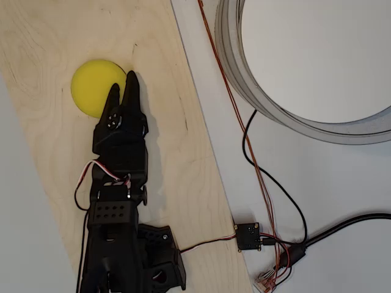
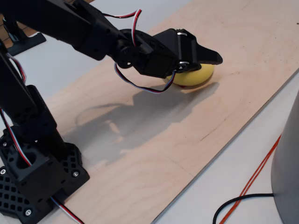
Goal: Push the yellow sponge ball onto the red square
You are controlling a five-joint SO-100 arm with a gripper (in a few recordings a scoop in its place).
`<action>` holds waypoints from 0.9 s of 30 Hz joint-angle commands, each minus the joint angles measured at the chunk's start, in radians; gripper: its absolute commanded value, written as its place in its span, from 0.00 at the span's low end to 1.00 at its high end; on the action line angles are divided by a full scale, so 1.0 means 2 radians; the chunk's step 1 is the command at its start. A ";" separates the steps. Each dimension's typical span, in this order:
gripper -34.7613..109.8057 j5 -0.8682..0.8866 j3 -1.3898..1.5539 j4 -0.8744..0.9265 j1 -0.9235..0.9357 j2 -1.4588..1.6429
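Gripper [image 1: 123,84] is seen with fingers slightly spread, tips against the yellow sponge ball [image 1: 95,85] on the wooden board [image 1: 183,159]. In the fixed view a red sliver, possibly the red square [image 2: 186,88], is glimpsed under the ball. Bare board lies beyond the ball.

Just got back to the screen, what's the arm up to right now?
The black arm is reaching across the plywood board with its gripper against the yellow sponge ball. In the overhead view the two fingers form a narrow V, with their tips at the ball's right edge. In the fixed view the gripper sits over the ball, hiding part of it. A sliver of red shows under the ball's near edge, possibly the red square; I can't tell how much of it is covered.
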 commanded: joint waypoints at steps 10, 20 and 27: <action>0.37 -0.013 0.021 -0.008 0.005 0.055; 0.37 -0.053 0.055 -0.007 0.015 0.130; 0.37 -0.100 0.067 -0.006 0.019 0.179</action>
